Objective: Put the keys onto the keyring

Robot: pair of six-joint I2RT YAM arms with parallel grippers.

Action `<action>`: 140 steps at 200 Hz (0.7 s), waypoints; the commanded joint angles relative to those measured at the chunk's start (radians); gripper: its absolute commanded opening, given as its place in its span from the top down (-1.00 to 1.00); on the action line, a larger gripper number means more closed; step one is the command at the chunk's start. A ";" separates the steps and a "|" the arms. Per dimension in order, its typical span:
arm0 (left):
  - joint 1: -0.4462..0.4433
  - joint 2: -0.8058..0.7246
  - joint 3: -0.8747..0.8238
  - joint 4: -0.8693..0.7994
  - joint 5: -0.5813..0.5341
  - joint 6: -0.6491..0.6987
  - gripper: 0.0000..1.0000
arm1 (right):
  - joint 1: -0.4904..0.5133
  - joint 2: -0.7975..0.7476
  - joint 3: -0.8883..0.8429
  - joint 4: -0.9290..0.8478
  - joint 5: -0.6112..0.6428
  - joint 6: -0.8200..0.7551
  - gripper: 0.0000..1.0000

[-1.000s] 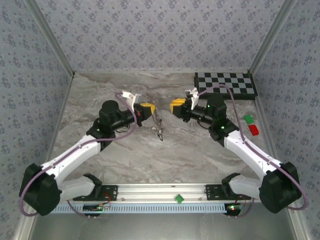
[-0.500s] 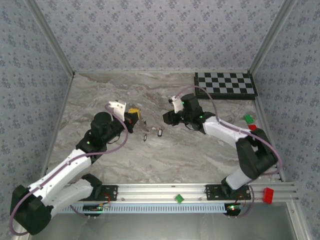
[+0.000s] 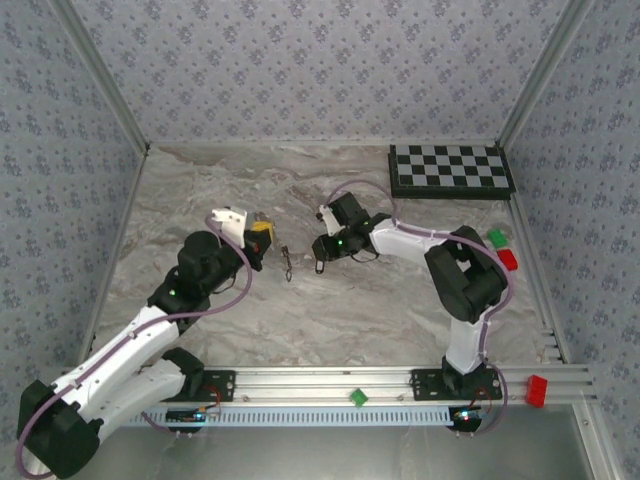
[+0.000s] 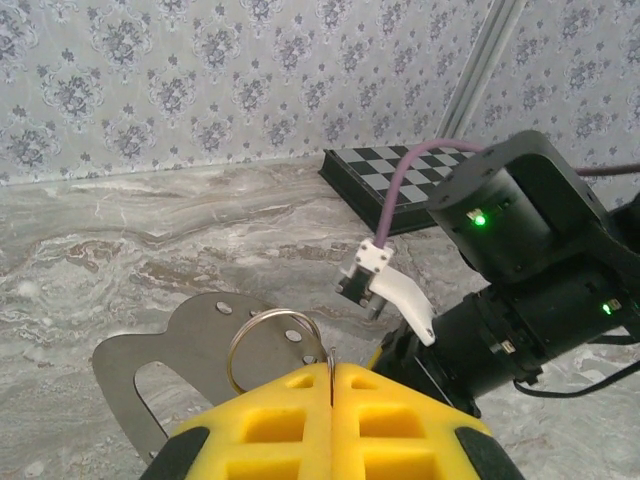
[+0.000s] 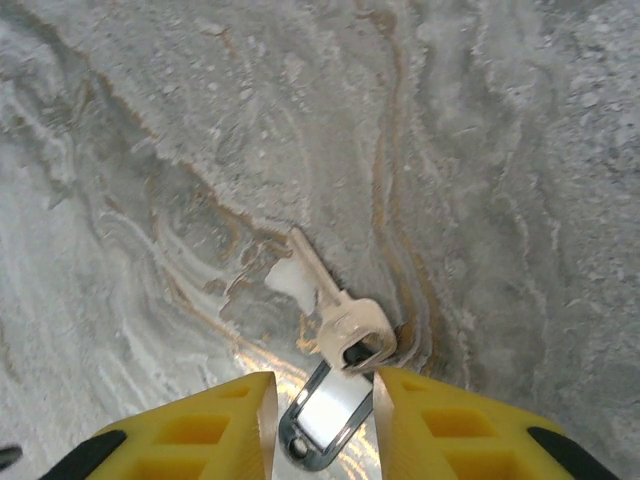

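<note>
Black-and-white checkerboard panel (image 3: 450, 170): lies flat on the grey veined marble-patterned tabletop (image 3: 200, 190).

Small green block (image 3: 496, 238): nearer than the panel, below its right end.

Small red block (image 3: 508, 259): just beside the green block, on the side away from the panel.

Second red block (image 3: 538, 387): well apart from the panel, at the right end of the silver aluminium rail (image 3: 300, 380).

Small green piece (image 3: 356, 397): on that rail, left of the panel's left end.

Blue-grey floral wallpaper (image 3: 320, 70): behind and beside the panel.

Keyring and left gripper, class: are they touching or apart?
Touching. The left wrist view shows the keyring clamped in the seam of the shut left gripper.
</note>
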 commanded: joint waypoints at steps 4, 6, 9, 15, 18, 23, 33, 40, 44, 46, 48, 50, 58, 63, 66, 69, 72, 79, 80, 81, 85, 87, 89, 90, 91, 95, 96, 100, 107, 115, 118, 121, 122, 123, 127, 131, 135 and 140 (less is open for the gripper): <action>-0.006 -0.018 -0.002 0.051 -0.005 0.000 1.00 | 0.015 0.044 0.071 -0.097 0.062 0.048 0.34; -0.006 -0.019 -0.003 0.051 -0.005 0.000 1.00 | 0.015 0.048 0.074 -0.101 0.063 0.048 0.34; -0.006 -0.019 -0.001 0.051 -0.004 0.000 1.00 | 0.016 0.052 0.079 -0.104 0.064 0.049 0.34; -0.006 -0.022 -0.001 0.049 -0.003 0.000 1.00 | 0.013 0.063 0.086 -0.111 0.064 0.055 0.34; -0.006 -0.025 -0.002 0.049 -0.002 0.000 1.00 | 0.014 0.068 0.089 -0.113 0.065 0.058 0.34; -0.007 -0.025 -0.003 0.049 -0.003 0.000 1.00 | 0.012 0.074 0.095 -0.116 0.066 0.063 0.34; -0.005 -0.032 -0.003 0.049 -0.004 0.000 1.00 | 0.011 0.083 0.104 -0.119 0.065 0.070 0.34; -0.005 -0.034 -0.006 0.049 -0.003 0.000 1.00 | 0.012 0.087 0.107 -0.117 0.067 0.073 0.34; -0.004 -0.035 -0.006 0.050 -0.003 -0.002 1.00 | 0.011 0.089 0.110 -0.118 0.067 0.076 0.34; -0.004 -0.035 -0.007 0.050 -0.003 -0.002 1.00 | 0.011 0.090 0.111 -0.118 0.067 0.076 0.34; -0.004 -0.034 -0.007 0.052 -0.003 -0.002 1.00 | 0.013 0.091 0.111 -0.119 0.067 0.077 0.34; -0.005 -0.034 -0.008 0.052 -0.003 -0.003 1.00 | 0.013 0.093 0.113 -0.119 0.067 0.079 0.34; -0.004 -0.034 -0.008 0.053 0.000 -0.003 1.00 | 0.012 0.099 0.121 -0.127 0.066 0.082 0.34; -0.004 -0.032 -0.008 0.054 0.002 -0.003 1.00 | 0.011 0.105 0.127 -0.133 0.067 0.082 0.33; -0.004 -0.031 -0.008 0.054 0.003 -0.004 1.00 | 0.012 0.107 0.129 -0.136 0.067 0.080 0.33; -0.004 -0.031 -0.008 0.055 0.003 -0.005 1.00 | 0.014 0.110 0.132 -0.139 0.070 0.080 0.33; -0.004 -0.032 -0.008 0.055 0.005 -0.005 1.00 | 0.013 0.111 0.132 -0.141 0.070 0.080 0.33; -0.005 -0.030 -0.008 0.057 0.006 -0.005 1.00 | 0.012 0.114 0.135 -0.145 0.070 0.078 0.33; -0.005 -0.030 -0.009 0.056 0.006 -0.005 1.00 | 0.012 0.115 0.135 -0.145 0.069 0.079 0.33; -0.005 -0.031 -0.008 0.057 0.007 -0.005 1.00 | 0.013 0.115 0.135 -0.145 0.069 0.078 0.33; -0.004 -0.031 -0.008 0.057 0.008 -0.005 1.00 | 0.011 0.117 0.135 -0.148 0.068 0.079 0.33; -0.005 -0.031 -0.008 0.056 0.009 -0.005 1.00 | 0.011 0.117 0.134 -0.149 0.067 0.079 0.34; -0.004 -0.030 -0.008 0.056 0.010 -0.005 1.00 | 0.010 0.117 0.134 -0.150 0.067 0.079 0.34; -0.005 -0.029 -0.008 0.056 0.009 -0.005 1.00 | 0.011 0.118 0.135 -0.150 0.067 0.080 0.34; -0.005 -0.029 -0.008 0.057 0.008 -0.005 1.00 | 0.011 0.117 0.134 -0.152 0.067 0.080 0.34; -0.004 -0.030 -0.008 0.057 0.008 -0.006 1.00 | 0.010 0.117 0.135 -0.154 0.068 0.080 0.36; -0.004 -0.030 -0.008 0.056 0.008 -0.005 1.00 | 0.010 0.117 0.134 -0.154 0.068 0.079 0.36; -0.004 -0.029 -0.008 0.056 0.009 -0.005 1.00 | 0.010 0.117 0.131 -0.154 0.067 0.080 0.38; -0.004 -0.030 -0.008 0.057 0.009 -0.005 1.00 | 0.009 0.115 0.127 -0.154 0.065 0.077 0.41; -0.003 -0.030 -0.007 0.057 0.009 -0.006 1.00 | 0.009 0.114 0.125 -0.153 0.064 0.080 0.42; -0.003 -0.030 -0.008 0.057 0.009 -0.007 1.00 | 0.009 0.114 0.124 -0.153 0.062 0.080 0.41; -0.003 -0.028 -0.009 0.057 0.009 -0.007 1.00 | 0.007 0.114 0.123 -0.153 0.061 0.080 0.42; -0.003 -0.028 -0.008 0.057 0.009 -0.007 1.00 | 0.008 0.114 0.122 -0.154 0.060 0.080 0.42; -0.003 -0.028 -0.009 0.057 0.009 -0.007 1.00 | 0.007 0.115 0.122 -0.154 0.059 0.080 0.42; -0.003 -0.027 -0.008 0.056 0.009 -0.007 1.00 | 0.007 0.115 0.123 -0.155 0.056 0.081 0.44; -0.003 -0.027 -0.008 0.058 0.009 -0.007 1.00 | 0.005 0.117 0.121 -0.154 0.052 0.083 0.47; -0.003 -0.027 -0.008 0.057 0.010 -0.008 1.00 | 0.004 0.117 0.121 -0.154 0.049 0.086 0.48; -0.003 -0.026 -0.009 0.058 0.011 -0.008 1.00 | 0.002 0.118 0.121 -0.154 0.047 0.087 0.49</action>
